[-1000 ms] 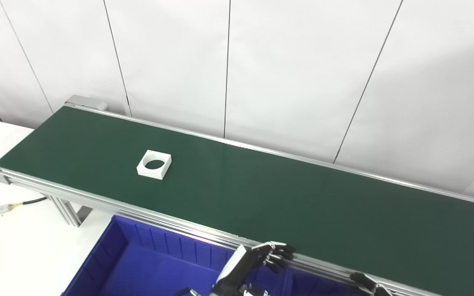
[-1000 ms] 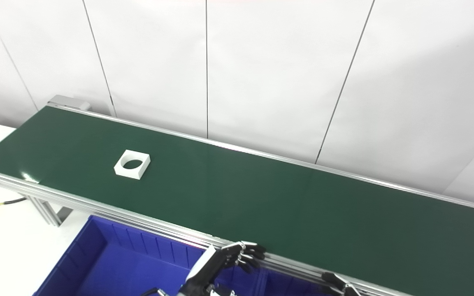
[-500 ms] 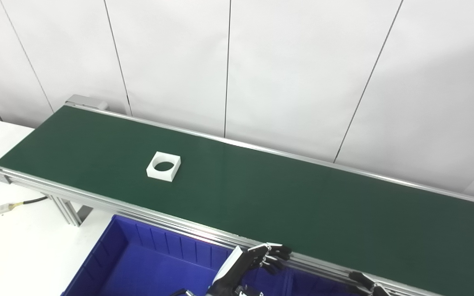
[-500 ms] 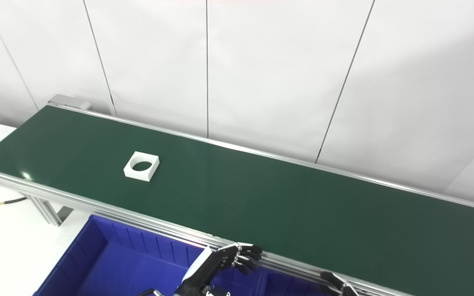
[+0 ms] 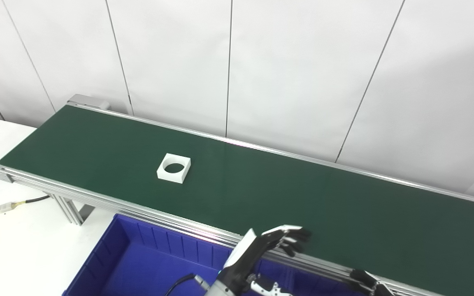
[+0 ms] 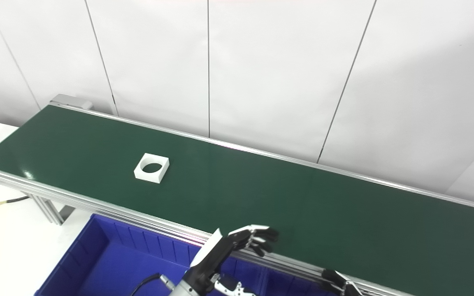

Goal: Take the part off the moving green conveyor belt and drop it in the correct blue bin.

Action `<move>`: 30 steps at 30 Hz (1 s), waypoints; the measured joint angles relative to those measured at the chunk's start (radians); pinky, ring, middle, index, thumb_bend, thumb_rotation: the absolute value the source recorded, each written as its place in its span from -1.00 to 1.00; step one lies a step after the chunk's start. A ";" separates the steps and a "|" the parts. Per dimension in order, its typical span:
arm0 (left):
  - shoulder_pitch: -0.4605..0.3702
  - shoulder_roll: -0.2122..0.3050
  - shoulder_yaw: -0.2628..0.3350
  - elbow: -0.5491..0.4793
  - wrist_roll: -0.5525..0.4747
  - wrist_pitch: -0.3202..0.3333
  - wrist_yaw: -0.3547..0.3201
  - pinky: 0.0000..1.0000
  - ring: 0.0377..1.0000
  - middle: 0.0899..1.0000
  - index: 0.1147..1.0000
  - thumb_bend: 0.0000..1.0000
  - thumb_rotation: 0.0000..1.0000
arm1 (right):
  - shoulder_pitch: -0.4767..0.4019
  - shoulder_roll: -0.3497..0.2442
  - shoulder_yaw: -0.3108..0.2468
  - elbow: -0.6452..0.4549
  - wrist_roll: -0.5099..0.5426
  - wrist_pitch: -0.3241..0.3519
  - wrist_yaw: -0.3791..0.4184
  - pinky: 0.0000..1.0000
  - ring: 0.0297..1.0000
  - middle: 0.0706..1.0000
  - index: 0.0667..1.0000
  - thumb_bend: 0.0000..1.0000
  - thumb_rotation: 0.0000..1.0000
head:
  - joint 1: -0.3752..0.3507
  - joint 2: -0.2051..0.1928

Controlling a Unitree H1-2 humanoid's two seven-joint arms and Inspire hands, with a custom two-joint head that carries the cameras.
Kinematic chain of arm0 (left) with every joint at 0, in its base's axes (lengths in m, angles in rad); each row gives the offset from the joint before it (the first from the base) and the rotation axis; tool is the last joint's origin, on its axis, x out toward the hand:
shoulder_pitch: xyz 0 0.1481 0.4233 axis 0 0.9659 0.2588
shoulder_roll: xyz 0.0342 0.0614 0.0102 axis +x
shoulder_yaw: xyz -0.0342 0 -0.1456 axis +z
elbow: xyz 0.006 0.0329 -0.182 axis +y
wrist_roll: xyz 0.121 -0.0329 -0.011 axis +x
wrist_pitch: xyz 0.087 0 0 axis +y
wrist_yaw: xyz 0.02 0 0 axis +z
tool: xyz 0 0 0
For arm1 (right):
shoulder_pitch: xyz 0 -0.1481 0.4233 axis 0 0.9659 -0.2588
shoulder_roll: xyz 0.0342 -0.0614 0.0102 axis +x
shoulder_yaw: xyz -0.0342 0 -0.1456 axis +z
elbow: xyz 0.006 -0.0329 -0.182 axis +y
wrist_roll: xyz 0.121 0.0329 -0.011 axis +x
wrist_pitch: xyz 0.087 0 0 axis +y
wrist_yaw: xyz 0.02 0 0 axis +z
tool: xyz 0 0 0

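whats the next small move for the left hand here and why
Probably reach the left hand forward and leftward over the belt. It is open and empty at the belt's near rail, while the white square part lies flat on the belt, well to its left and untouched.

Dark green conveyor belt runs plain and unpatterned from upper left to lower right, edged with silver rails. On it, a white part, its round hole showing dark. Bottom left of centre, a bright blue bin. The left hand shows black fingers with white trim; the right hand, black. White table; white wall panels with thin dark seams.
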 measured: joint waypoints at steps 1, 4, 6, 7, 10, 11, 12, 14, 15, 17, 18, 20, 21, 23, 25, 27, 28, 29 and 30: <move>-0.012 0.002 0.000 -0.010 0.024 -0.001 0.001 0.11 0.30 0.49 0.48 0.66 -0.93 | -0.002 0.000 -0.001 0.002 0.000 0.000 0.001 0.10 0.35 0.58 0.43 0.88 -0.69 | 0.000 0.000; -0.059 0.018 0.009 -0.040 0.112 -0.001 0.002 0.16 0.34 0.47 0.46 0.70 -0.99 | -0.005 0.001 -0.001 0.004 0.000 0.000 0.002 0.11 0.35 0.59 0.43 0.87 -0.71 | 0.002 -0.005; -0.105 0.033 0.037 -0.057 0.171 0.000 0.000 0.12 0.33 0.46 0.47 0.70 -0.92 | -0.006 0.001 -0.001 0.006 0.000 0.000 0.002 0.11 0.35 0.59 0.42 0.88 -0.70 | 0.000 -0.006; -0.129 0.043 0.052 -0.067 0.204 0.004 0.000 0.08 0.31 0.45 0.48 0.71 -0.91 | -0.006 0.002 -0.001 0.006 0.000 0.000 0.002 0.11 0.36 0.59 0.42 0.87 -0.69 | 0.000 -0.008; -0.203 0.073 0.086 -0.074 0.284 0.019 -0.006 -0.06 0.22 0.45 0.49 0.71 -0.89 | -0.007 0.002 -0.001 0.007 0.000 -0.001 0.002 0.10 0.35 0.59 0.42 0.87 -0.70 | 0.002 -0.011; -0.223 0.084 0.092 -0.073 0.312 0.031 -0.012 -0.10 0.18 0.44 0.48 0.71 -0.88 | -0.007 0.003 -0.001 0.008 0.000 -0.001 0.002 0.10 0.35 0.59 0.42 0.87 -0.71 | 0.002 -0.012; -0.241 0.096 0.095 -0.072 0.344 0.042 -0.020 -0.14 0.14 0.43 0.48 0.71 -0.88 | -0.008 0.003 -0.001 0.009 0.000 -0.002 0.002 0.10 0.35 0.58 0.42 0.87 -0.71 | 0.002 -0.014; -0.274 0.123 0.097 -0.069 0.397 0.058 -0.027 -0.17 0.11 0.41 0.46 0.74 -0.87 | -0.010 0.004 -0.001 0.011 0.000 -0.003 0.001 0.09 0.35 0.59 0.42 0.88 -0.68 | 0.000 -0.017; -0.293 0.134 0.099 -0.063 0.418 0.064 -0.029 -0.17 0.10 0.41 0.46 0.75 -0.86 | -0.011 0.004 0.000 0.011 0.000 -0.003 -0.001 0.09 0.35 0.59 0.42 0.88 -0.67 | 0.000 -0.017; -0.329 0.150 0.101 -0.032 0.456 0.077 -0.034 -0.17 0.08 0.41 0.46 0.78 -0.85 | -0.011 0.004 0.001 0.011 -0.002 -0.003 -0.008 0.09 0.35 0.59 0.42 0.89 -0.66 | -0.003 -0.018; -0.348 0.157 0.101 -0.017 0.476 0.090 -0.040 -0.17 0.08 0.40 0.44 0.81 -0.82 | -0.013 0.003 0.002 0.012 -0.003 -0.003 -0.011 0.09 0.34 0.59 0.42 0.89 -0.65 | -0.003 -0.018; -0.392 0.172 0.101 0.022 0.513 0.105 -0.042 -0.16 0.10 0.40 0.43 0.82 -0.80 | -0.016 0.003 0.008 0.013 -0.007 -0.003 -0.020 0.09 0.34 0.58 0.42 0.89 -0.65 | -0.006 -0.021; -0.413 0.179 0.100 0.036 0.525 0.109 -0.043 -0.16 0.12 0.41 0.43 0.84 -0.80 | -0.015 0.003 0.010 0.013 -0.008 -0.003 -0.022 0.09 0.35 0.58 0.42 0.89 -0.66 | -0.006 -0.021; -0.449 0.194 0.099 0.062 0.557 0.128 -0.044 -0.15 0.12 0.41 0.41 0.88 -0.81 | -0.016 0.003 0.012 0.013 -0.008 -0.004 -0.025 0.09 0.35 0.58 0.41 0.89 -0.66 | -0.006 -0.023; -0.478 0.203 0.098 0.090 0.570 0.143 -0.044 -0.15 0.12 0.42 0.41 0.88 -0.81 | -0.016 0.003 0.015 0.013 -0.009 -0.004 -0.028 0.09 0.35 0.58 0.41 0.89 -0.66 | -0.006 -0.023; -0.495 0.209 0.094 0.113 0.579 0.149 -0.048 -0.08 0.21 0.46 0.41 0.94 -0.82 | -0.016 0.003 0.016 0.013 -0.008 -0.004 -0.030 0.10 0.35 0.58 0.41 0.90 -0.67 | -0.008 -0.025; -0.504 0.210 0.092 0.131 0.582 0.157 -0.053 -0.06 0.24 0.47 0.41 0.96 -0.81 | -0.017 0.003 0.016 0.013 -0.008 -0.004 -0.030 0.09 0.35 0.58 0.41 0.90 -0.67 | -0.009 -0.025; -0.514 0.211 0.090 0.153 0.586 0.167 -0.061 -0.03 0.27 0.48 0.42 0.97 -0.80 | -0.017 0.003 0.016 0.013 -0.008 -0.004 -0.030 0.09 0.35 0.58 0.41 0.90 -0.67 | -0.011 -0.025; -0.521 0.214 0.088 0.174 0.593 0.179 -0.067 0.03 0.33 0.51 0.43 0.99 -0.79 | -0.017 0.004 0.016 0.013 -0.007 -0.004 -0.030 0.09 0.36 0.58 0.41 0.91 -0.66 | -0.011 -0.025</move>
